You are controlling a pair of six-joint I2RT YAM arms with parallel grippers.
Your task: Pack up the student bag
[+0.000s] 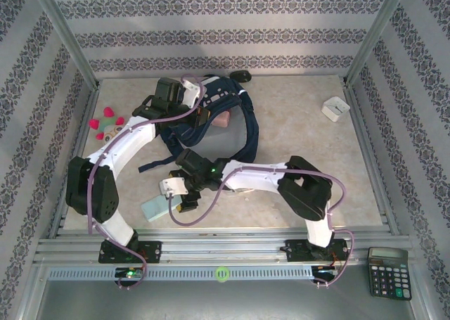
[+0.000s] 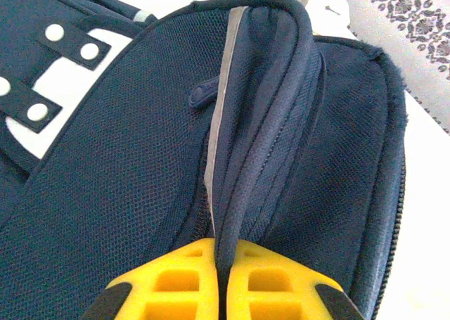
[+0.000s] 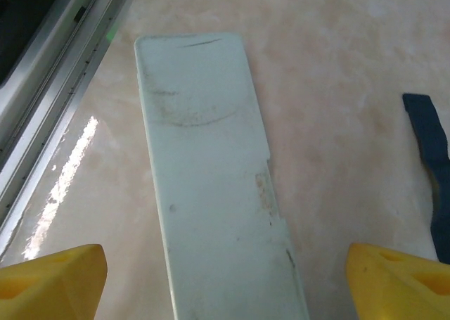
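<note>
Student bag (image 2: 126,193) rim pinched in left gripper (image 2: 223,264), right gripper (image 3: 225,278) apart, spread

- No writing, brand or number is legible in any view.
- The black desk calculator (image 1: 388,271) at the near right corner has key markings too small to read.
- The navy-blue fabric student bag (image 2: 126,193) shows no legible lettering.
</note>
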